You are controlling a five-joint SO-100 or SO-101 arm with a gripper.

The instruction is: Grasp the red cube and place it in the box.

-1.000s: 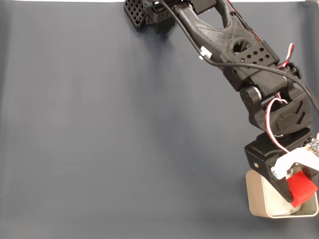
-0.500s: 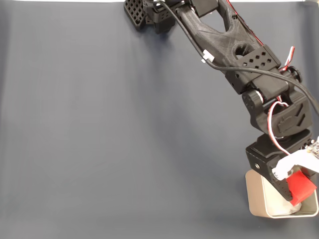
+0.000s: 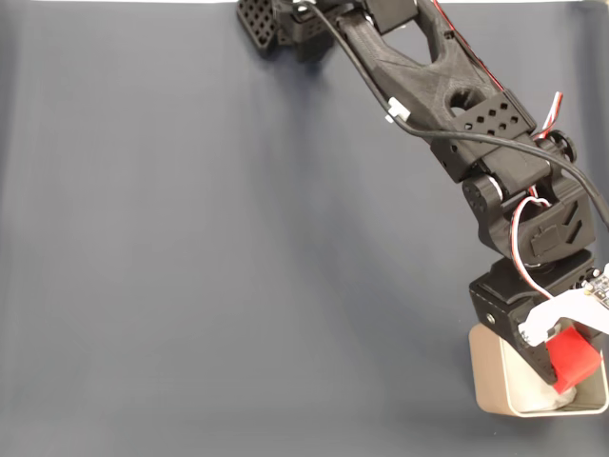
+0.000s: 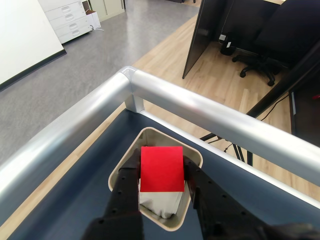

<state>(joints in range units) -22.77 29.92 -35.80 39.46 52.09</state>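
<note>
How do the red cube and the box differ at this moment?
The red cube is bright red and solid; the box is beige, open-topped, with white wadding inside. The cube is far smaller than the box. The cube is clamped in the gripper above the box, which rests on the dark table.

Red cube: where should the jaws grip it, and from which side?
Grip the red cube on two opposite flat side faces, coming from above, as the gripper does now over the box. The parallel faces seat flat, and the top approach clears the box walls.
</note>
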